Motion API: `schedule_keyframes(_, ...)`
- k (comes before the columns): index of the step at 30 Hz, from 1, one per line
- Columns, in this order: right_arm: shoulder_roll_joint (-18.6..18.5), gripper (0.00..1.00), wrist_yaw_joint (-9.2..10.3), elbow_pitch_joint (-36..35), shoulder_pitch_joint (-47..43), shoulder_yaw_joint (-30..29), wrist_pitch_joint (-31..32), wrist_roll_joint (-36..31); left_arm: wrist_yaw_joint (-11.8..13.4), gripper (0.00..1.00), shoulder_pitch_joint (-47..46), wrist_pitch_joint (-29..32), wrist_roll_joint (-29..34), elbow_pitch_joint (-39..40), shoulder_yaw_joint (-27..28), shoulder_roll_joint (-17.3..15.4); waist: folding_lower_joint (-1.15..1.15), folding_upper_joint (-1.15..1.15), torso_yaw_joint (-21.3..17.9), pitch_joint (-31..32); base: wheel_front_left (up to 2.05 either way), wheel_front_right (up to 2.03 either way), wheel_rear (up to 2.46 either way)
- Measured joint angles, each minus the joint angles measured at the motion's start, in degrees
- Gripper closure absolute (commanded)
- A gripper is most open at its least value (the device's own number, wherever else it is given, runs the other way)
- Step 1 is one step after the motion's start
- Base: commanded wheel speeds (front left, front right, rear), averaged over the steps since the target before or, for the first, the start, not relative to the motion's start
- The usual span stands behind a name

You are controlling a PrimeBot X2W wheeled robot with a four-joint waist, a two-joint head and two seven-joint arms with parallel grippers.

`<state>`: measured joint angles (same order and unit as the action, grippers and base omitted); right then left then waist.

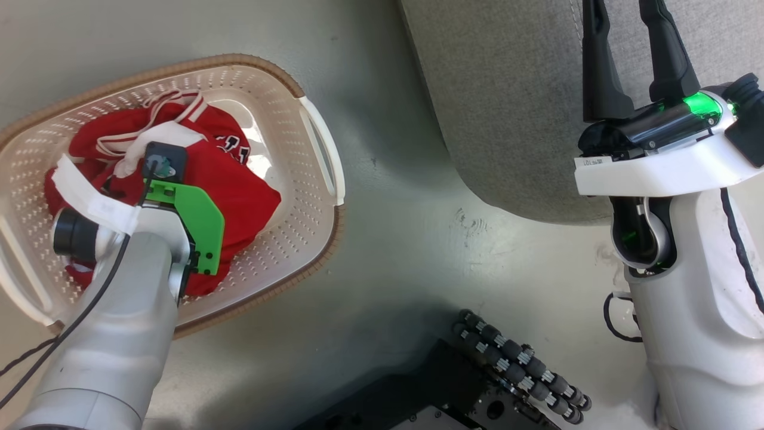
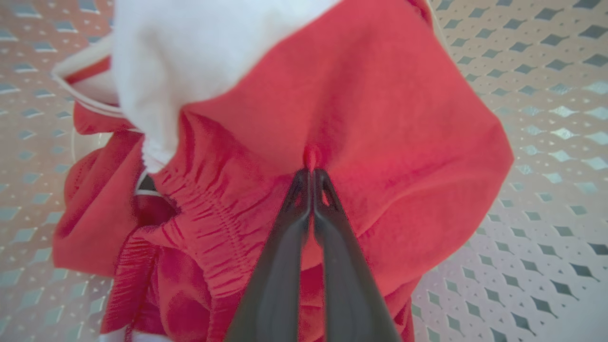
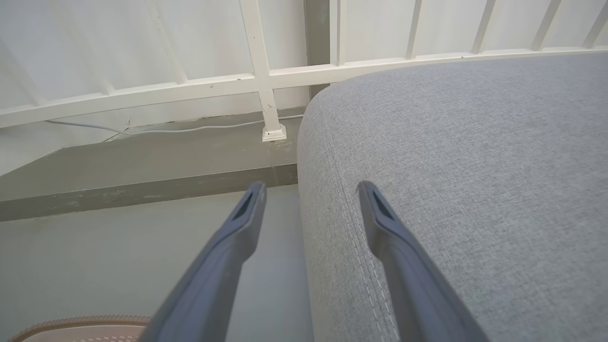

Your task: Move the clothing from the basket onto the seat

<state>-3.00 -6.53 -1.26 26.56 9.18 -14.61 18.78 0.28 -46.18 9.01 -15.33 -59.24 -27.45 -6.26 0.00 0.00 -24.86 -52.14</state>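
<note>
The clothing (image 1: pixel 239 185) is a heap of bright red fabric with white trim lying in the cream perforated basket (image 1: pixel 298 239) on the floor at the left. My left wrist (image 1: pixel 173 203) reaches down into the heap and hides its fingers there. In the left wrist view my left gripper (image 2: pixel 311 173) is shut, pinching a small fold of the red clothing (image 2: pixel 380 118) inside the basket. The grey seat (image 1: pixel 507 107) fills the upper right. My right gripper (image 1: pixel 621 12) hovers open over the seat's edge (image 3: pixel 475 190), its fingers (image 3: pixel 309 190) holding nothing.
Grey floor lies between basket and seat. My base with its black rollers (image 1: pixel 519 364) sits at the bottom middle. Beyond the seat stand a white railing (image 3: pixel 266 80), a raised ledge and a thin cable (image 3: pixel 190 129). The basket's brown rim (image 3: pixel 80 323) shows low in the right wrist view.
</note>
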Motion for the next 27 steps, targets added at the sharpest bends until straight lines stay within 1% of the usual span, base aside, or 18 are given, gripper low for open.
schedule_keyframes(4, 0.1, 0.0, -0.01, 0.3, 0.0, -0.1, 0.0, -0.3, -0.3, 1.0, 0.0, -0.6, 0.0, -1.2, -0.4, 0.4, 0.0, 0.0, 0.7, 0.8, 0.0, 0.0, 0.0)
schedule_keyframes(11, 0.2, 0.0, -0.02, 1.7, 0.0, -0.2, 0.0, -1.2, -0.7, 1.0, 0.0, -3.9, 0.0, -1.4, -0.4, 1.4, 0.0, 0.0, 2.0, 3.0, 0.0, 0.0, 0.0)
schedule_keyframes(19, 0.0, 0.0, -0.22, 3.2, -0.3, -0.6, 0.0, -2.4, -1.3, 1.0, 0.4, -9.1, -1.2, -0.9, 0.1, 2.9, 0.0, 0.0, 4.3, 6.4, 0.0, 0.0, 0.0)
schedule_keyframes(21, -0.3, 0.0, -0.52, 3.8, -0.5, -0.4, 0.0, -2.9, -1.4, 1.0, 0.8, -10.3, -1.4, -0.7, 0.1, 3.2, 0.0, 0.0, 5.0, 7.3, 0.0, 0.0, 0.0)
schedule_keyframes(23, -0.6, 0.0, -0.53, 4.4, -1.0, -0.4, 0.0, -3.2, -1.9, 1.0, 1.6, -11.7, -1.8, -0.5, 0.2, 3.3, 0.0, 0.0, 5.7, 8.4, 0.0, 0.0, 0.0)
schedule_keyframes(27, -0.9, 0.0, -0.53, 5.4, -2.2, -0.4, 0.0, -3.8, -1.9, 1.0, 2.7, -13.9, -2.6, 0.1, 0.9, 3.5, 0.0, 0.0, 7.2, 10.6, 0.0, 0.0, 0.0)
